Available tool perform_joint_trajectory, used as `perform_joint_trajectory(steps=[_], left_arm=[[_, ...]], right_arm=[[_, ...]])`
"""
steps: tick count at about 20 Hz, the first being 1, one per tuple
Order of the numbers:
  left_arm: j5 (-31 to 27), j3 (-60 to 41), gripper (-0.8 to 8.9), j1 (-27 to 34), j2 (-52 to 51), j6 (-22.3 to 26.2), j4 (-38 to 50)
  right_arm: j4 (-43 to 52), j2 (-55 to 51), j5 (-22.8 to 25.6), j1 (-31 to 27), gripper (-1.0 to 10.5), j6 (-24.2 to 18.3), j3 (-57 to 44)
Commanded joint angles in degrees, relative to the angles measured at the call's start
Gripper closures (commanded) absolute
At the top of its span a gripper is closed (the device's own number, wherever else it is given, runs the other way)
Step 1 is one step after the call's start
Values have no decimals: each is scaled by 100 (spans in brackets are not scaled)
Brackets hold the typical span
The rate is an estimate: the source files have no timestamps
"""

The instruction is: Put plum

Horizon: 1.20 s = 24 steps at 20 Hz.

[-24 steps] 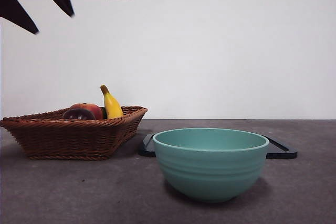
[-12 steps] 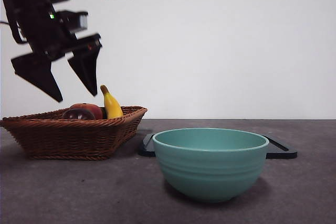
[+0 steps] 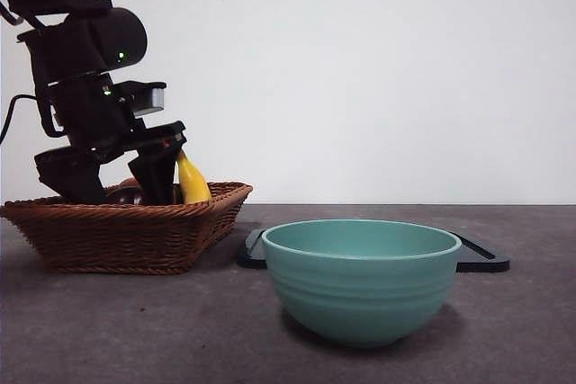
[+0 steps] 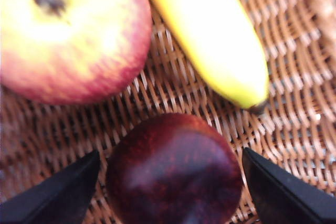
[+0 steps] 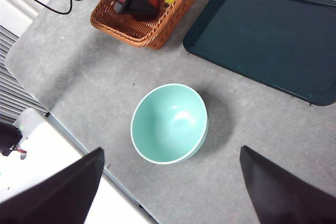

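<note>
Left end effector point(image 4: 170, 190) astride one plum point(image 4: 174, 169)

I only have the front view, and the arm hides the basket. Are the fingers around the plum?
Observer: Yes. The left wrist view shows the left gripper open, one finger on each side of the plum, not closed on it.
Operator: What else is near it?
Observer: An apple and a banana lie in the basket, both apart from the plum.
Operator: Anything in the bowl?
Observer: No. The right wrist view looks down into the bowl and nothing is in it. The right gripper hangs open off to the side of it.
</note>
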Motion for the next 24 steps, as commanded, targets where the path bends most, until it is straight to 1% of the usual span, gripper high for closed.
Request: perform_joint_trajectory(steps=[1, 3, 5, 10, 14, 16, 19, 20, 22, 24], left_arm=[[-24, 114, 407, -26, 168, 90, 39], [-24, 114, 483, -31, 168, 90, 42], [-24, 114, 509, -28, 166, 90, 15], [-20, 114, 510, -31, -85, 61, -127], [-2, 114, 510, -81, -859, 61, -264], [153, 114, 510, -170, -1370, 35, -415], [839, 114, 510, -492, -2116, -116, -619], [968, 114, 510, -645, -2315, -181, -629], [994, 114, 510, -1062, -2592, -238, -640], [994, 114, 511, -1545, -2645, -238, -682]], right_arm=[[35, 44, -15, 24, 532, 39, 105], [35, 44, -13, 24, 532, 39, 105], [35, 44, -13, 24, 532, 39, 105], [35, 44, -13, 24, 532, 39, 105], [35, 44, -13, 24, 532, 39, 105], [37, 44, -11, 24, 532, 39, 105], [37, 44, -2, 22, 532, 39, 105], [37, 44, -2, 22, 532, 39, 105], [37, 44, -2, 22, 532, 39, 105], [37, 44, -2, 22, 532, 39, 105]])
